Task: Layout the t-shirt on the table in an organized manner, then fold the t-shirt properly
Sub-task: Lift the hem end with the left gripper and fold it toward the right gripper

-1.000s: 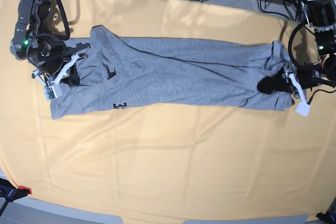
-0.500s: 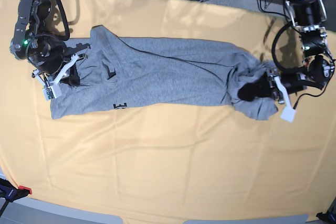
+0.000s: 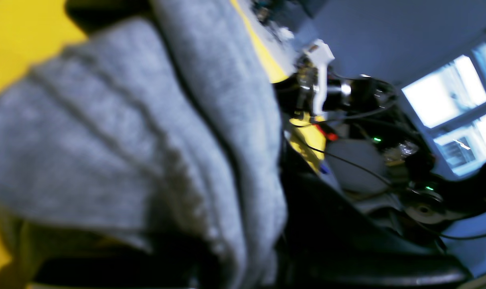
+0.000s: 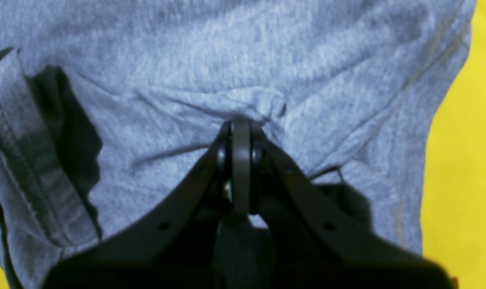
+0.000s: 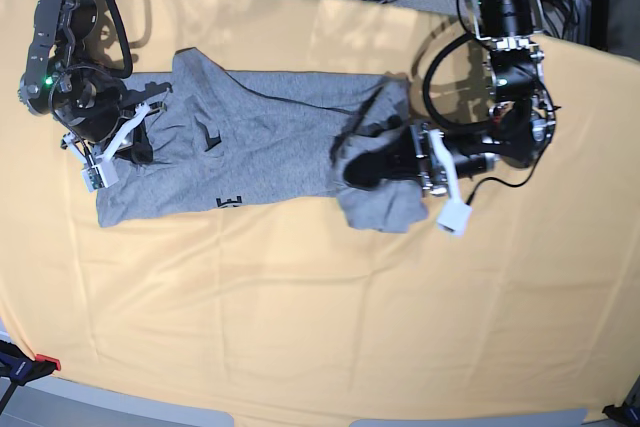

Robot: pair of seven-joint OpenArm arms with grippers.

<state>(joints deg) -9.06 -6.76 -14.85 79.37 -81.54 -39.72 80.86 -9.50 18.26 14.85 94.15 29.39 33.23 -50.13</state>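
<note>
Both claws, left point(image 5: 372, 169) and right point(image 4: 240, 130), pinch the grey t-shirt point(image 5: 270, 147), its hem end doubled over.

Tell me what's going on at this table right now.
A two-armed robot is folding a grey t-shirt on the yellow-covered table. The right gripper is shut on the shirt's end at the base view's left, pinning it. The left gripper is shut on the opposite end, with that cloth bunched near the shirt's middle. The fold is only partway done.
</note>
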